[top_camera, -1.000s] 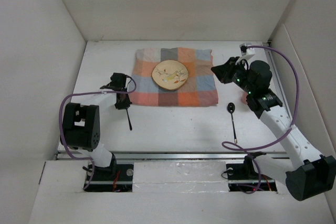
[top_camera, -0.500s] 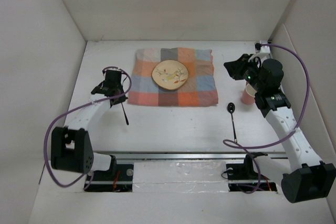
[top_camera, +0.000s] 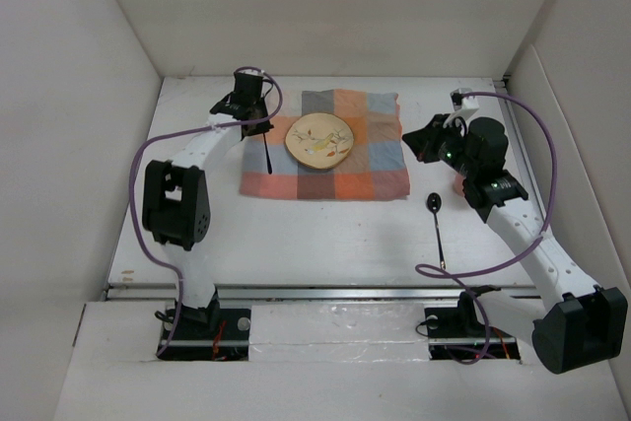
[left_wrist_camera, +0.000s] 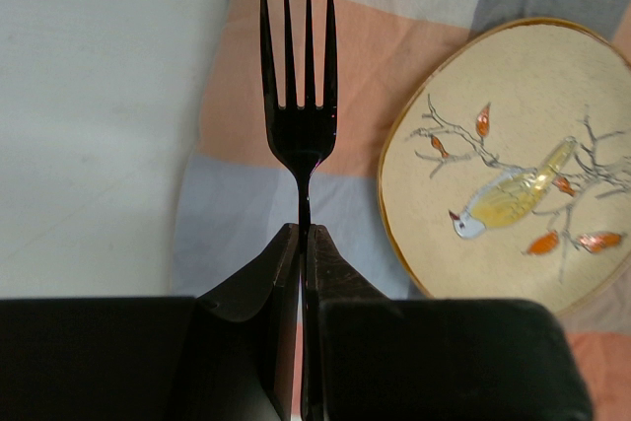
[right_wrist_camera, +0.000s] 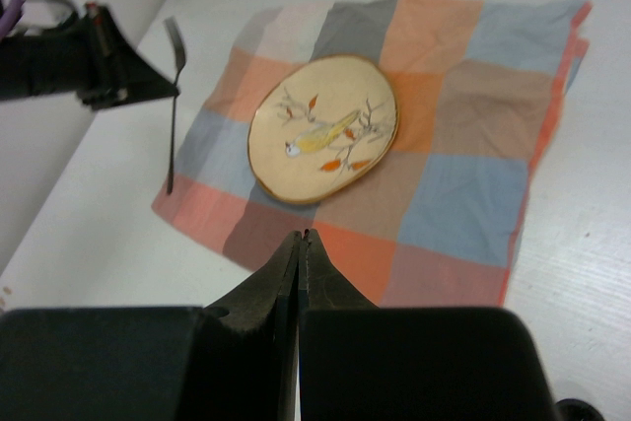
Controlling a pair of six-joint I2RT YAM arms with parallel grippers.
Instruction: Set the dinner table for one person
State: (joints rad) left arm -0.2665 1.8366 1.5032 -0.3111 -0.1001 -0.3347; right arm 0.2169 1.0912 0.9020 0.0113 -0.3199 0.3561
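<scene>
My left gripper [top_camera: 258,117] is shut on the handle of a black fork [left_wrist_camera: 301,96]. It holds the fork above the left edge of the checked cloth [top_camera: 330,150], just left of the bird-painted plate [top_camera: 318,139]. The tines point away from the left wrist camera, and the fork [right_wrist_camera: 174,105] also shows in the right wrist view. My right gripper [right_wrist_camera: 301,236] is shut with nothing in it and hovers near the cloth's right edge. A black spoon [top_camera: 435,224] lies on the white dinner table [top_camera: 325,234], right of the cloth.
White walls [top_camera: 79,96] enclose the table on the left, back and right. My right arm's purple cable [top_camera: 552,145] loops over the table's right side. Bare table [left_wrist_camera: 99,96] lies left of the cloth.
My left arm lifted the fork from the table's front left and carried it back to the cloth's left edge. My right gripper swung right, then back towards the cloth.
</scene>
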